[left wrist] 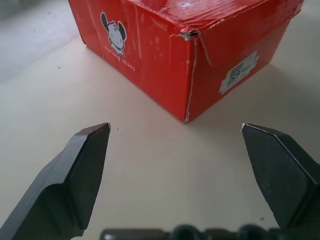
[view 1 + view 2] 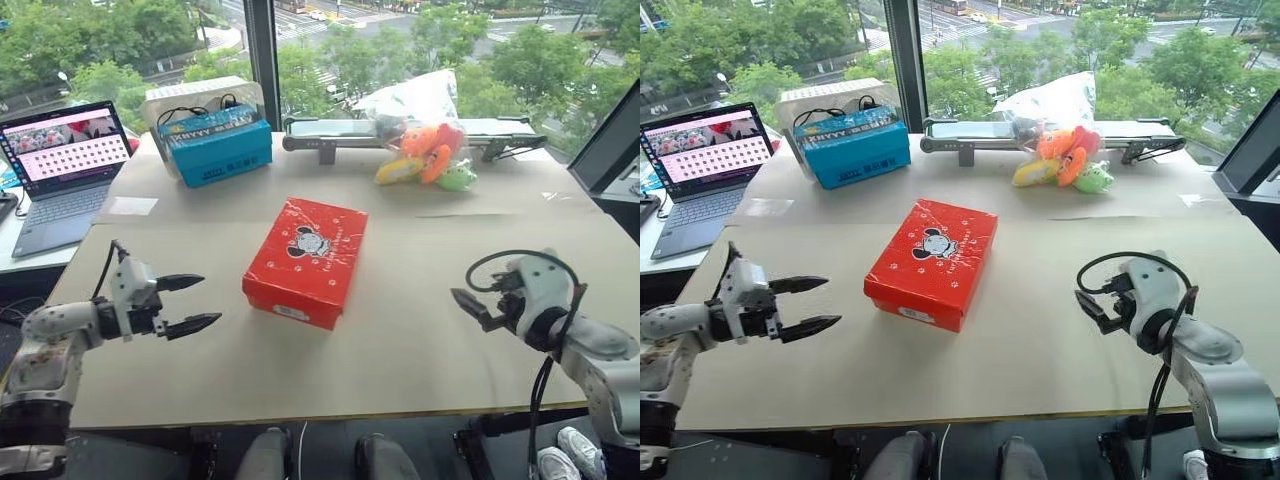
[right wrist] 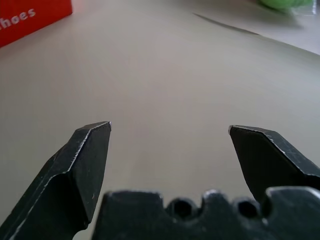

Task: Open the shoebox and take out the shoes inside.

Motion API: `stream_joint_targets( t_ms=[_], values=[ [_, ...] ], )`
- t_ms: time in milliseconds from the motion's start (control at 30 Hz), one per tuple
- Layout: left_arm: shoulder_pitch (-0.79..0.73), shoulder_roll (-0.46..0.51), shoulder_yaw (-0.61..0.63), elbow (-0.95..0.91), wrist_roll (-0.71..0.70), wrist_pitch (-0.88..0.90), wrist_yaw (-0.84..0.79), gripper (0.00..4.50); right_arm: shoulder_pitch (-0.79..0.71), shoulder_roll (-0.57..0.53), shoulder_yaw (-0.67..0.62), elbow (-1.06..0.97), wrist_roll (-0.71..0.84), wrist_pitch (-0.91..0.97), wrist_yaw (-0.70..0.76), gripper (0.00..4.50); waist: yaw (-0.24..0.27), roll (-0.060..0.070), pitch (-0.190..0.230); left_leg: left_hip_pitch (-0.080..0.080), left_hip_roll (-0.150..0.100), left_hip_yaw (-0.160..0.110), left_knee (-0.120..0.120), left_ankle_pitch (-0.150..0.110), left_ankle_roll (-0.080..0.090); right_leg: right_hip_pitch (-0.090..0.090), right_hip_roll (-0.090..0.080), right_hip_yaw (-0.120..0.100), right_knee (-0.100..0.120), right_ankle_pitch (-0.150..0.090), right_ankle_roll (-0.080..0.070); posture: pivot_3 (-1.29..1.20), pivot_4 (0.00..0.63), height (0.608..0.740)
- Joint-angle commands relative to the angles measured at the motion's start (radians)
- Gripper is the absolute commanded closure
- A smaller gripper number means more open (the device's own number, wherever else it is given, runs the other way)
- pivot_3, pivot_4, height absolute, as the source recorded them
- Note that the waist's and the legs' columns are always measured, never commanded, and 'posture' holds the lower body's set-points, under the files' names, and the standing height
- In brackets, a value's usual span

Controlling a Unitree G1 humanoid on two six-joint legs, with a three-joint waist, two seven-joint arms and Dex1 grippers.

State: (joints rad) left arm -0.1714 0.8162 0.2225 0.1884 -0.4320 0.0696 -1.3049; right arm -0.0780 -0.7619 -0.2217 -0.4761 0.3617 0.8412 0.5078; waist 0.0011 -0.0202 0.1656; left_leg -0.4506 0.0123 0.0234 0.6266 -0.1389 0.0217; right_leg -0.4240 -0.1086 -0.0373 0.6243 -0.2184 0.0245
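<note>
Worktop (image 2: 400,350): wide, pale beige, set before a window.

Shoebox (image 2: 306,260): red cardboard, lid down flat, cartoon mouse printed on top. It sits near the middle of the worktop, turned at a slight angle, resting on the surface and touched by neither arm. In the left wrist view one near corner shows a torn edge, and a white label is stuck on the short end. No shoes can be seen; the box is closed.

Left end effector (image 2: 190,303): two black fingers spread apart, released, holding nothing. It hangs above the worktop on the box's left side, pointing toward it, clear of the cardboard.

Right end effector (image 2: 466,305): fingers parted wide in the right wrist view, released, empty. It hovers over bare worktop well to the right of the box, a black cable looped above the wrist.

Blue box (image 2: 216,148): far left of the worktop, black wires lying on top, a white container behind it.

Plush toys (image 2: 428,152): orange, yellow and green, bunched in clear plastic at the far edge, against a long grey rail.

Laptop (image 2: 62,170): open, screen lit, on a lower surface beyond the worktop's left edge.
</note>
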Motion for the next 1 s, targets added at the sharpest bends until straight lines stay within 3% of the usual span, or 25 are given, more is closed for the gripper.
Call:
stream_joint_targets(
  t_ms=[33, 167, 267, 500, 533, 600, 933, 1000],
  values=[
    [0.016, 0.009, 0.018, -0.04, -0.018, -0.01, -0.009, 0.0, -0.039, -0.06, 0.058, -0.022, 0.018, -0.031, 0.106, 0.01, 0.0, 0.0, 0.0, 0.0, 0.001, 0.0, 0.0, 0.0, 0.0, 0.0, 0.0, 0.0, 0.0, 0.0, 0.0, 0.0, 0.15, 0.74],
    [0.037, 0.0, 0.005, -0.085, -0.024, 0.021, 0.01, 0.0, -0.074, -0.106, 0.179, 0.007, 0.01, -0.065, 0.228, 0.01, 0.002, 0.0, 0.0, 0.0, 0.001, 0.001, 0.0, 0.0, 0.0, 0.0, 0.0, 0.0, 0.0, 0.0, 0.0, 0.0, 0.15, 0.74],
    [0.042, -0.014, -0.009, -0.09, -0.018, 0.027, 0.017, 0.0, -0.176, -0.048, 0.347, 0.099, -0.028, -0.138, 0.307, 0.01, 0.0, -0.001, 0.0, 0.0, 0.001, 0.001, 0.0, 0.0, 0.0, 0.0, 0.0, 0.0, -0.001, 0.0, 0.0, 0.0, 0.15, 0.74],
    [-0.006, -0.036, -0.042, -0.076, 0.004, 0.028, 0.043, 0.0, -0.337, 0.057, 0.488, 0.349, -0.126, -0.277, 0.378, 0.01, 0.004, -0.002, 0.0, 0.0, 0.002, 0.003, 0.001, 0.0, 0.0, -0.001, 0.001, 0.0, 0.0, 0.001, 0.0, 0.0, 0.15, 0.74],
    [-0.009, -0.037, -0.044, -0.077, 0.004, 0.029, 0.045, 0.0, -0.34, 0.059, 0.488, 0.36, -0.13, -0.285, 0.385, 0.52, 0.007, -0.002, 0.0, 0.0, 0.001, 0.003, 0.001, 0.0, 0.001, -0.001, 0.001, -0.001, 0.0, 0.001, 0.0, 0.0, 0.15, 0.74],
    [-0.012, -0.039, -0.046, -0.077, 0.004, 0.03, 0.048, 0.0, -0.338, 0.056, 0.488, 0.365, -0.133, -0.297, 0.403, 0.96, 0.011, -0.002, 0.0, 0.0, 0.001, 0.004, 0.001, 0.001, 0.001, -0.001, 0.001, -0.001, 0.0, 0.001, 0.0, 0.0, 0.15, 0.74],
    [-0.014, -0.057, -0.05, -0.062, 0.012, 0.02, 0.068, 0.0, -0.368, 0.123, 0.456, 0.407, -0.158, -0.34, 0.382, 4.45, 0.007, -0.002, 0.0, 0.001, 0.002, 0.004, 0.001, 0.0, 0.0, -0.001, 0.002, -0.001, 0.0, 0.002, 0.0, 0.0, 0.15, 0.74],
    [-0.009, -0.06, -0.05, -0.06, 0.014, 0.013, 0.068, 0.0, -0.381, 0.139, 0.447, 0.412, -0.141, -0.333, 0.395, 4.48, 0.008, -0.002, 0.0, 0.001, 0.002, 0.005, 0.001, 0.0, 0.0, -0.001, 0.002, -0.001, 0.0, 0.002, 0.0, 0.0, 0.15, 0.74]
  ],
)
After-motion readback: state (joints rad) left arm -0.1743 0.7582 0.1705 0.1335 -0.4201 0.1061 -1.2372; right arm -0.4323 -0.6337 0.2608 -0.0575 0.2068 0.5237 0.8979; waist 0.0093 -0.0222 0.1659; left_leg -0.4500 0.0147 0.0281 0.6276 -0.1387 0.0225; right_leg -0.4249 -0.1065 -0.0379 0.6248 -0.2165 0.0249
